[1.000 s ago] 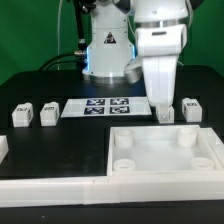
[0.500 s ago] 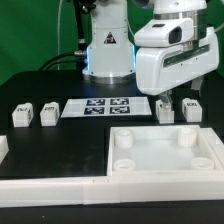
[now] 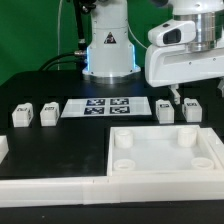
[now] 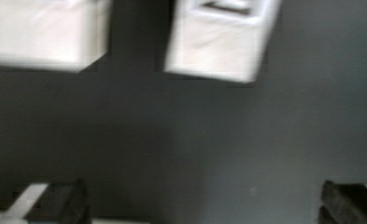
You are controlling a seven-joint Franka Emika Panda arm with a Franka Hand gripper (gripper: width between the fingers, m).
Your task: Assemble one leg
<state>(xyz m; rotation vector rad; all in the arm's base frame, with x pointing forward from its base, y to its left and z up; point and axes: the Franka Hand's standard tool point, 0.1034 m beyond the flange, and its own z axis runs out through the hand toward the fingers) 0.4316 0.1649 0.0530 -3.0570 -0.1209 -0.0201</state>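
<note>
Fingers (image 4: pixel 55 200) above table, apart, clear of leg (image 3: pixel 165 110)

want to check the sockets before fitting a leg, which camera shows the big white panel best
The exterior view: the white panel lies in the foreground, all four round corner sockets plain to see. The wrist view shows none of it, only two blurred legs on the dark table and the open claw.
</note>
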